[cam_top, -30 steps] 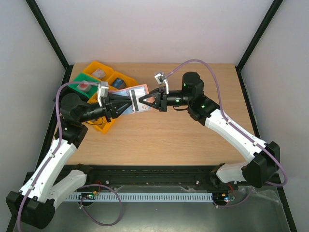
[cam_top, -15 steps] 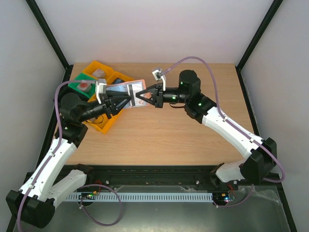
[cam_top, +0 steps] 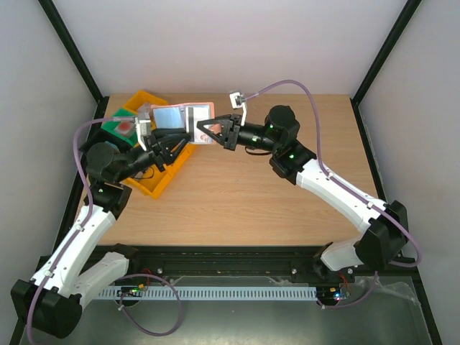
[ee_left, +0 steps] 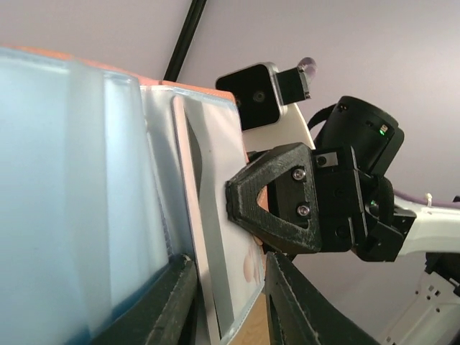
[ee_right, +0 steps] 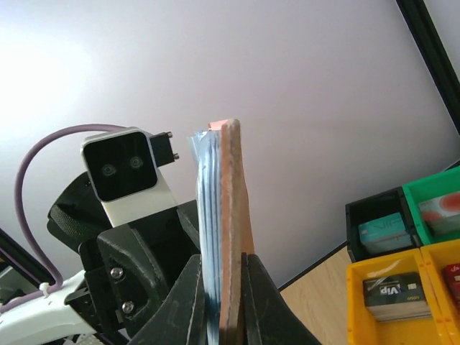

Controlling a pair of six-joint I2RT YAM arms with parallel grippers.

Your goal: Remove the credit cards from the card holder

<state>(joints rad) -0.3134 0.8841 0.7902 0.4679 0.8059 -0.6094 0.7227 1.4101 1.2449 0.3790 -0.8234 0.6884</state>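
Light blue-grey credit cards point(cam_top: 171, 116) and the tan card holder point(ee_right: 230, 215) now sit farther from the arm bases and farther left than one second ago. The two arms have carried them a little farther over the yellow tray point(cam_top: 157, 184). Both arms are raised off the desk. The left arm bends at the elbow and points its wrist rightward. The right arm stretches long across the desk and points its wrist leftward, so the two meet tip to tip. The right end effector point(ee_right: 221, 284) is clenched on the card holder together with the cards stacked against it. This stack stands on edge between its fingers and projects beyond the fingertips. The left end effector point(ee_left: 228, 284) brackets one pale card between its fingers, with the remaining cards fanned outside one finger. Whether it presses on that card cannot be determined. The right end effector pinches the far edge of the same pack.
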